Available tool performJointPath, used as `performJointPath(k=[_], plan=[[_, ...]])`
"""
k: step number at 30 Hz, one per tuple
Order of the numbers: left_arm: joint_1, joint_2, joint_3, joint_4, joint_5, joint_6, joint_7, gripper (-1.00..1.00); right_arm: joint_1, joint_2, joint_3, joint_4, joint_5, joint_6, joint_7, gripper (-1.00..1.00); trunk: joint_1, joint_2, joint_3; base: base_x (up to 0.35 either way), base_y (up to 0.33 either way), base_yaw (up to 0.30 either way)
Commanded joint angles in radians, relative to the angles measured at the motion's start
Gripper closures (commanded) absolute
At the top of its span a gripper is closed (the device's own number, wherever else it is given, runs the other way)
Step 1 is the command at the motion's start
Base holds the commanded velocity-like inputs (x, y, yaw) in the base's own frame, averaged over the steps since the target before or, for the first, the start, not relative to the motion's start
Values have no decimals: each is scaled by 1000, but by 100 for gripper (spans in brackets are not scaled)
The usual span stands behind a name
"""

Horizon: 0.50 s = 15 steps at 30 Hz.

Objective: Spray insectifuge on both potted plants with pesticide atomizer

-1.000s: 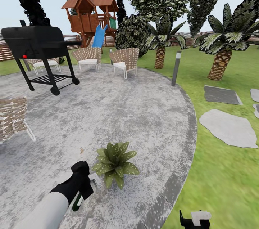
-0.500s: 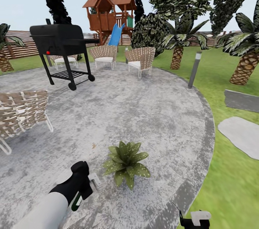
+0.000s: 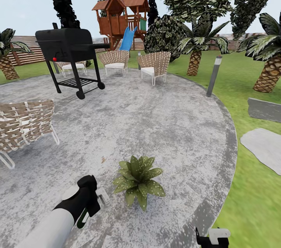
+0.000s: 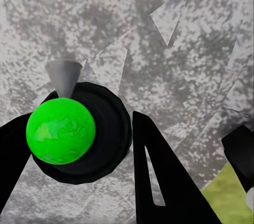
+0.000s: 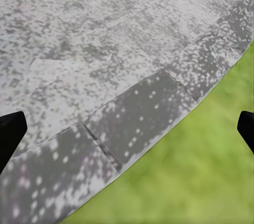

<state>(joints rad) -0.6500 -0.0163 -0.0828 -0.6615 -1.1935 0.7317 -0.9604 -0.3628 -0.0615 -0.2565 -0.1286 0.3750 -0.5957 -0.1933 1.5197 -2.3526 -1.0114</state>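
Grey patio edge (image 5: 132, 113), green lawn (image 5: 201, 176), tool tips apart

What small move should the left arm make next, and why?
Probably swing the atomizer a little to the right, toward the plant. The left tool holds it just beside the leaves, and few whitish specks show on them yet.

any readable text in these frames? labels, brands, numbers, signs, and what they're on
None readable.
Pesticide atomizer in the left gripper: the head view shows dark green and a bit of white, no legible print.
Grill: a red dot on the front, no lettering visible.
Playhouse, bollard lamp, chairs: no signs or marks.
Both wrist views show paving and grass, no text.
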Motion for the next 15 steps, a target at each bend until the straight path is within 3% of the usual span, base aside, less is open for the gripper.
performJointPath(k=[1,5,11,15], plan=[[0,0,-1,1,-7,5,-8,100,-1,0,-4,1,10,-3,-6,-100,0,0,-1,0,0,0],[32,0,-5,2,-11,2,-10,100,-1,0,-4,1,10,-3,-6,-100,0,0,-1,0,0,0],[55,-2,-47,-5,-14,2,-11,100,-1,0,-4,1,10,-3,-6,-100,0,0,-1,0,0,2],[56,-2,-49,-8,-10,2,-10,100,-1,1,-4,1,10,-3,-6,-100,0,0,-1,0,-44,157]])
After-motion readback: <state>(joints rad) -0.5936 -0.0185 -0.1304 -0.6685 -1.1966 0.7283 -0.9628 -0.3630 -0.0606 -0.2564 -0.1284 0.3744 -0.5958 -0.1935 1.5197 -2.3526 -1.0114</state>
